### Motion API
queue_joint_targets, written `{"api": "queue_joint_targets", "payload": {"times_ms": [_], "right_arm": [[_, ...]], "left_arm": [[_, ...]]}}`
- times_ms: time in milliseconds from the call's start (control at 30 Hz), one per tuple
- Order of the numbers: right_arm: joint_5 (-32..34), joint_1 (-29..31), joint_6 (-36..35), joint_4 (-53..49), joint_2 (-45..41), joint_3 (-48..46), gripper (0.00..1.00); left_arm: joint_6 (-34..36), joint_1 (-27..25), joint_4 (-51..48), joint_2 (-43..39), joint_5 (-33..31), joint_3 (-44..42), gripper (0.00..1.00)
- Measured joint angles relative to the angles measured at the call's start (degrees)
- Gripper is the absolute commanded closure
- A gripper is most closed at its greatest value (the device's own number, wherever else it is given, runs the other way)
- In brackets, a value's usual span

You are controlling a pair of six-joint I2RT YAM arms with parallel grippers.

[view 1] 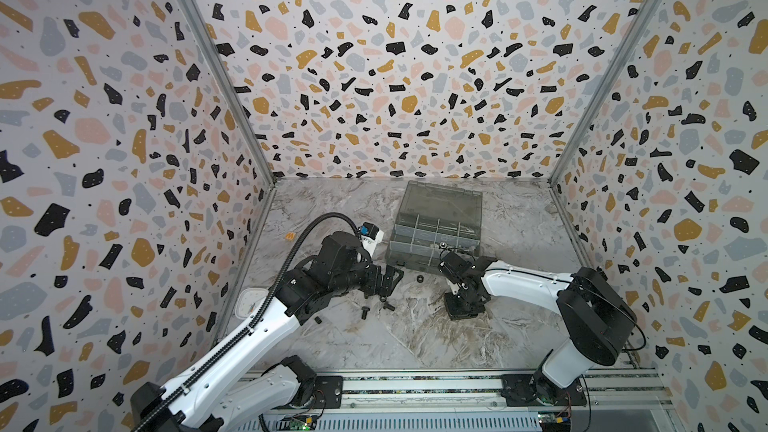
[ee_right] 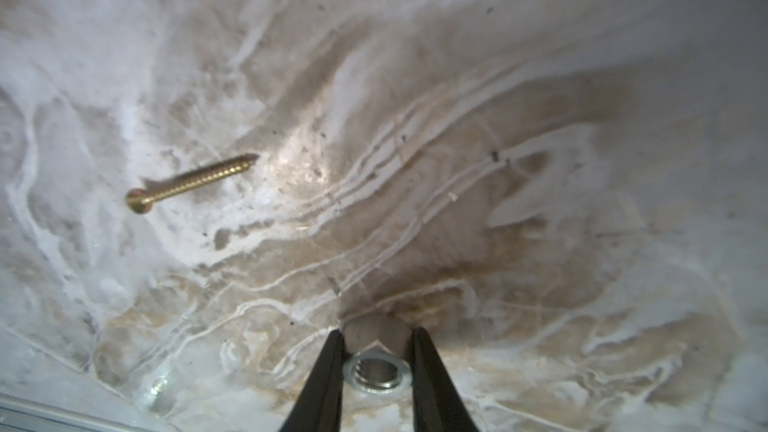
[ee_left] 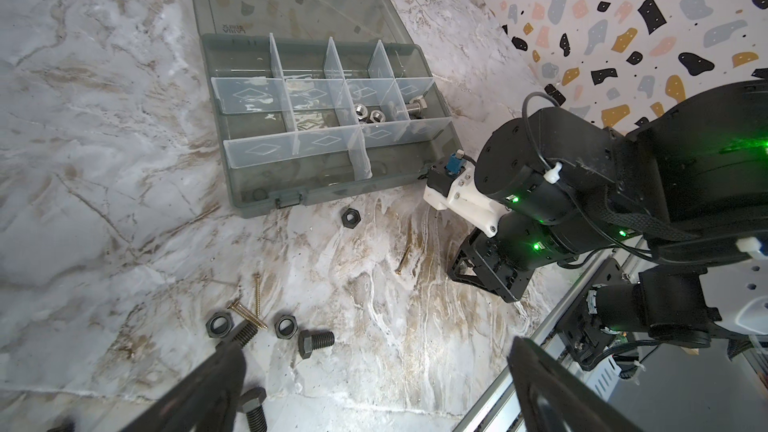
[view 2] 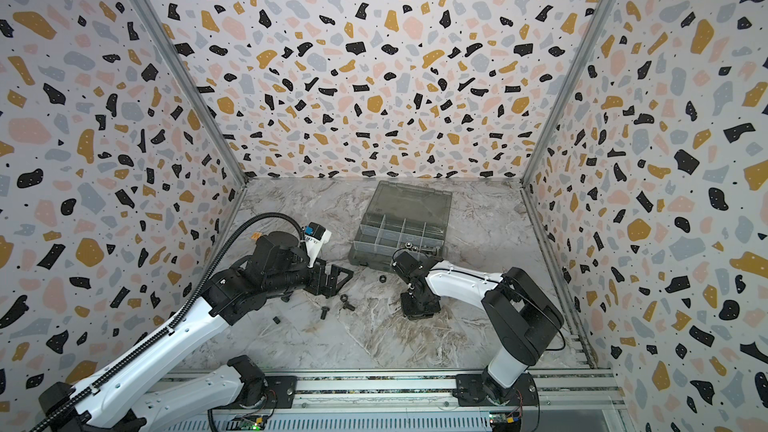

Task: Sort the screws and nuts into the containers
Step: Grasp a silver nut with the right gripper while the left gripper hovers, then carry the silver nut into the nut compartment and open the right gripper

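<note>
My right gripper [ee_right: 377, 342] points straight down at the table, and its two black fingers are shut on a silver nut [ee_right: 377, 372] that rests on the marble. A brass screw [ee_right: 191, 182] lies apart from it. My left gripper [ee_left: 376, 388] hovers open over a loose cluster of black bolts [ee_left: 316, 340], black nuts [ee_left: 285, 325] and thin brass screws [ee_left: 249, 313]. One black nut [view 1: 419, 279] lies alone in front of the containers. These are compartments of an open smoky-grey organiser box [ee_left: 266, 205]; one holds silver nuts [ee_left: 370, 112], its neighbour a silver bolt [ee_left: 409, 108].
The box lid [view 1: 440, 201] lies open flat toward the back wall. A white square tray [view 1: 249, 303] sits by the left wall, partly behind my left arm. The metal rail [view 1: 415, 386] runs along the front edge. Patterned walls close in three sides.
</note>
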Motion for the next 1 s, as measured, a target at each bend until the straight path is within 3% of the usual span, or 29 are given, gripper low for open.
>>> {"api": "queue_joint_targets", "payload": {"times_ms": [167,467,700,1000], "right_arm": [[1.0,0.0,-0.2,-4.0,0.2,4.6,0.81],[4.0,-3.9,-3.5,-8.7,1.6,24.0,0.81],[5.1,-10.3,-8.1,-9.3,12.3,36.0,0.81],[5.0,-15.9,-12.2,-9.8,22.8,44.2,0.81]], "left_arm": [[0.1,0.0,0.0,0.1,-0.2,0.0,0.0],[2.2,0.0,-0.6,4.3,-1.6,1.7,0.0],[4.2,0.0,-0.5,8.4,-2.0,5.4,0.0],[5.6,0.0,-0.4,13.0,-2.2,7.6,0.0]]}}
